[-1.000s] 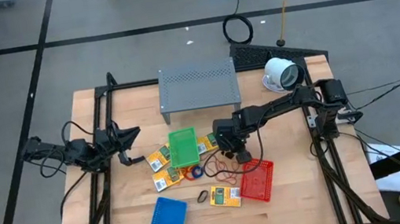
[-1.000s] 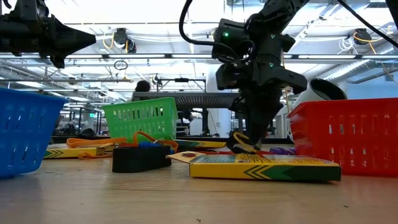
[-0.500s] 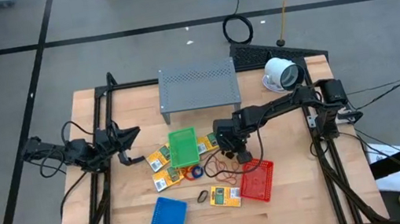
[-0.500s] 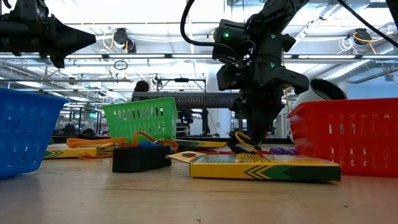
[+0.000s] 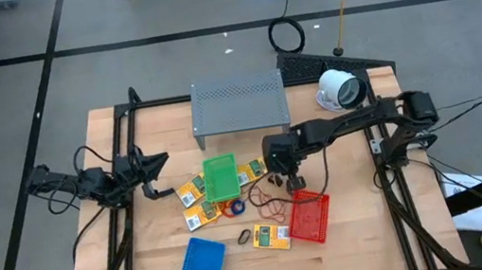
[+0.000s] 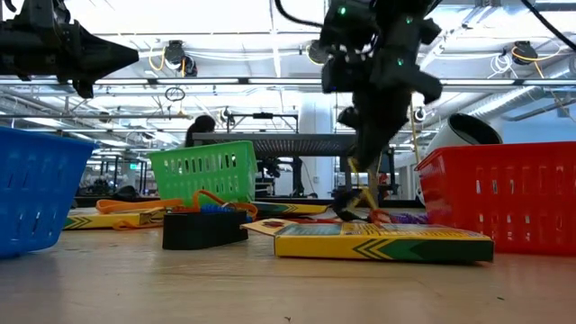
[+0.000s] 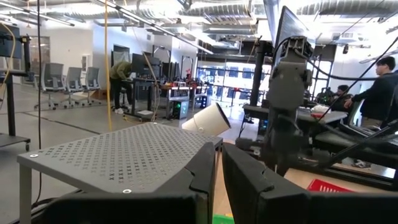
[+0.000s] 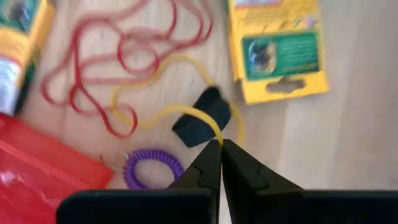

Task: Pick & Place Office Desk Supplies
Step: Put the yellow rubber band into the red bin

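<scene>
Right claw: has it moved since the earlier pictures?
Yes. The right claw has risen, shut on a yellow rubber band, and now sits higher against the red basket beside it.

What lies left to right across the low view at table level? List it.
Blue basket → green basket → black loop → yellow packet → red basket.
</scene>
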`<state>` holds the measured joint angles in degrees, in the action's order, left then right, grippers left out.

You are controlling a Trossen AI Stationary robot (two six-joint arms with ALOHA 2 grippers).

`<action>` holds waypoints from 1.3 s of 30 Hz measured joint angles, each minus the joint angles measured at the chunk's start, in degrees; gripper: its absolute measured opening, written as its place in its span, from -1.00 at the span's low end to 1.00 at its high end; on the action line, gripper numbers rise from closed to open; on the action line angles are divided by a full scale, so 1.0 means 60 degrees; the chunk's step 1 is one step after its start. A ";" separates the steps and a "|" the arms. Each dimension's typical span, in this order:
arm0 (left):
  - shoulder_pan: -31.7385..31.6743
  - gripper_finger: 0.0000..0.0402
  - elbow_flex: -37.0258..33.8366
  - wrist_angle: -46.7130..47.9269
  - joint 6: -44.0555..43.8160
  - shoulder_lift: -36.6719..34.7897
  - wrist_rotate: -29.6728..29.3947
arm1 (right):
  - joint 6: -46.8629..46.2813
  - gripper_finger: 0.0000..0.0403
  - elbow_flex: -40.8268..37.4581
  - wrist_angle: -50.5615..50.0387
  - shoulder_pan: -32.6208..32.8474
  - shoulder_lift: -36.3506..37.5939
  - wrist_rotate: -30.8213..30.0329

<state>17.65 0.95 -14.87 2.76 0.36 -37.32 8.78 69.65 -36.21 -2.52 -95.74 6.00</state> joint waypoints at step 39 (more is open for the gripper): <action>0.0000 -0.81 0.0000 -0.0062 -0.0223 0.0000 -0.0035 | -0.1448 -1.00 0.0006 0.4134 0.1819 0.2600 -0.0493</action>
<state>17.65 0.95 -15.25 1.42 0.36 -37.53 0.10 69.68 -11.40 8.39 -80.14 3.05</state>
